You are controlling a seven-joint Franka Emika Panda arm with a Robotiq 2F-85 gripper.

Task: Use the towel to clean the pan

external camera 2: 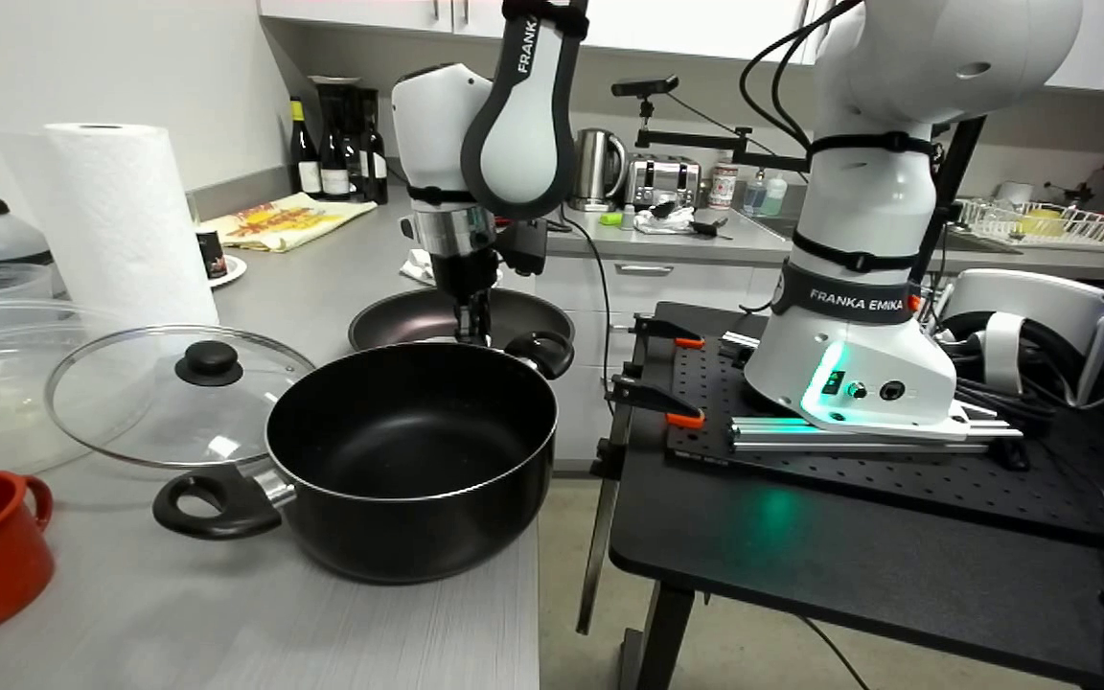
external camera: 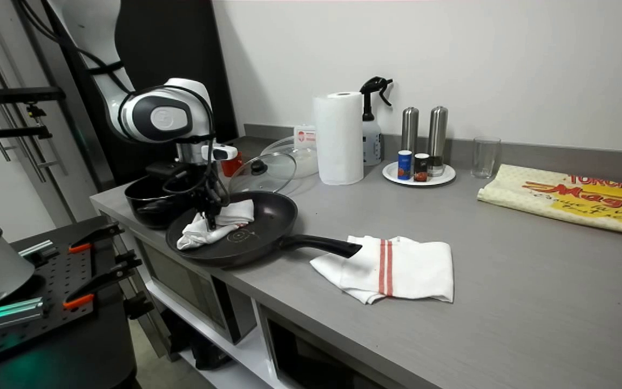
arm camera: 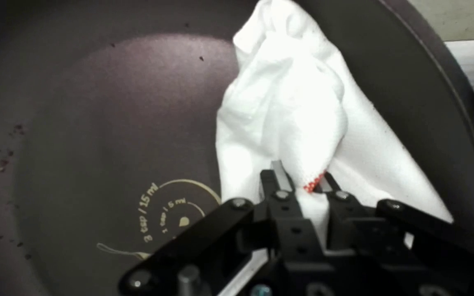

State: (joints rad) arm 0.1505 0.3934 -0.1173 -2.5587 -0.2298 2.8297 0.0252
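The pincer (arm camera: 301,183) reaches down into the pan (external camera: 270,219) and grips the towel (arm camera: 249,123), a fold of it pinched between the two fingers. A bit of red edging shows right at the fingertips. In the wrist view the towel lies crumpled on the pan's floor, spreading from 12 o'clock to nearly 4; a printed guide (arm camera: 183,222) shows at 7, and dark specks (arm camera: 3,163) dot the pan from 8 round to 11.

In an exterior view, taking the pan's middle as the hub, the towel sits toward 9 o'clock and the handle (external camera: 322,245) points between 3 and 4. Its tip overlaps a corner of the striped cloth (external camera: 419,270), which lies on the surface (external camera: 505,302); whether they touch I cannot tell. The pot (external camera: 146,208) is just beside the pan at 10, the red mug (external camera: 230,166) at 12, partly hidden, the lid (external camera: 270,175) near at 1. The paper roll (external camera: 339,138) stands between 1 and 2, the spray bottle (external camera: 371,143) just behind it at 2. Farther off, between 2 and 3, are the plate (external camera: 390,172), bearing two shakers (external camera: 404,165) with two steel mills (external camera: 438,129) just behind, and the glass (external camera: 485,158). The yellow cloth (external camera: 581,205) lies well apart at 3.
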